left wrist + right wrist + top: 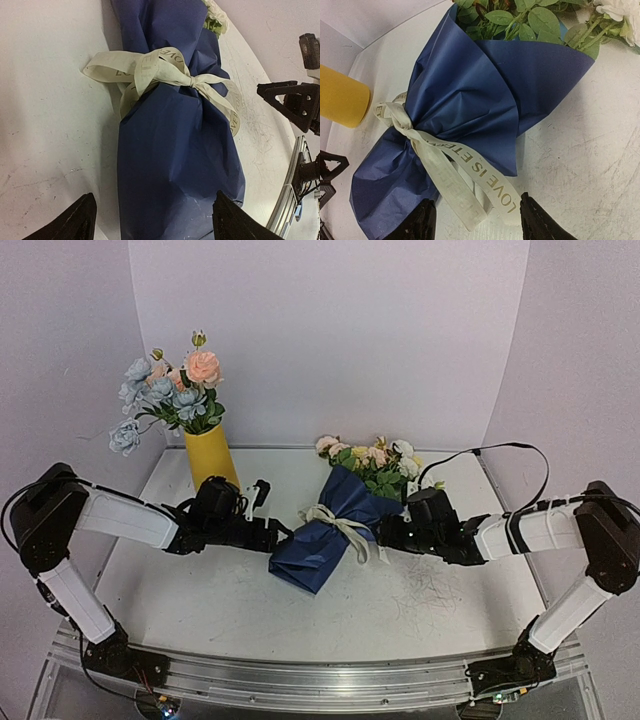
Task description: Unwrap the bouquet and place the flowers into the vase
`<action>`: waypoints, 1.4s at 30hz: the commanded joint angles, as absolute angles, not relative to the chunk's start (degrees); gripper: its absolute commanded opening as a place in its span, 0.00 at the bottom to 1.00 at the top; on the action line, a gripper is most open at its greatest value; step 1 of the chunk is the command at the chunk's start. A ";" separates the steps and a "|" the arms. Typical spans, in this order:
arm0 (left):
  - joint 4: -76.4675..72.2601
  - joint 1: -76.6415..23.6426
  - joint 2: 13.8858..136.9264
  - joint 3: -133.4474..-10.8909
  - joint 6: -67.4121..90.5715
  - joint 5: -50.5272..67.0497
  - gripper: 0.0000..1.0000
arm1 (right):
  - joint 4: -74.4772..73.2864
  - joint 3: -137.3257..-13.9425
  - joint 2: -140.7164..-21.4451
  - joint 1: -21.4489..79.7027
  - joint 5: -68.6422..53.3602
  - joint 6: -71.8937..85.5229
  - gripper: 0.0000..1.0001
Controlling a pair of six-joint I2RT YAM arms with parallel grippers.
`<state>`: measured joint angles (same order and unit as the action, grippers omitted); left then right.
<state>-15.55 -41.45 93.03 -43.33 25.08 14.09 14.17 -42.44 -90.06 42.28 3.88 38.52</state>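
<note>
The bouquet (330, 530) lies across the middle of the table, its blue paper tied with a cream ribbon (340, 525). Its flowers (375, 462) point to the back right. The yellow vase (211, 455) stands at the back left. My left gripper (155, 222) is open, its fingers either side of the paper's lower end (170, 145), below the ribbon knot (160, 67). My right gripper (477, 225) is open at the bouquet's right side. The printed ribbon tails (470, 185) lie between its fingers, and neither finger visibly touches them. Green leaves (530, 20) show at the paper's mouth.
Pale blue and peach blooms (170, 390) fill the vase. A black cable (500, 450) arcs over the right arm at the back right. An aluminium rail (300, 675) runs along the table's near edge. Purple walls close in the back and sides.
</note>
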 commanded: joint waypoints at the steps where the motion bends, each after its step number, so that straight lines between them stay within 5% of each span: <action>1: -16.87 -41.24 96.75 -47.50 23.64 17.72 0.78 | 14.15 -43.48 -90.97 42.16 1.58 35.11 0.59; 24: -16.70 -42.66 100.57 -45.25 22.68 16.11 0.73 | 10.10 -49.71 -100.92 42.22 5.35 32.37 0.45; 28: -16.70 -43.06 100.46 -44.20 22.59 16.00 0.72 | 9.67 -50.44 -101.43 42.19 6.32 32.42 0.33; 30: -16.70 -43.32 100.46 -43.67 22.59 16.11 0.71 | 9.54 -50.07 -99.90 42.16 7.60 32.77 0.16; 35: -16.66 -43.67 100.39 -42.62 22.50 15.41 0.68 | 8.61 -48.99 -95.11 42.23 10.43 33.37 0.01; 42: -16.61 -45.70 100.37 -42.05 23.31 16.35 0.67 | 5.62 -48.52 -90.28 42.08 13.54 34.13 0.00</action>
<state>-16.01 -43.86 100.27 -42.50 23.79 16.16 7.86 -48.42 -93.82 42.28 9.45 33.28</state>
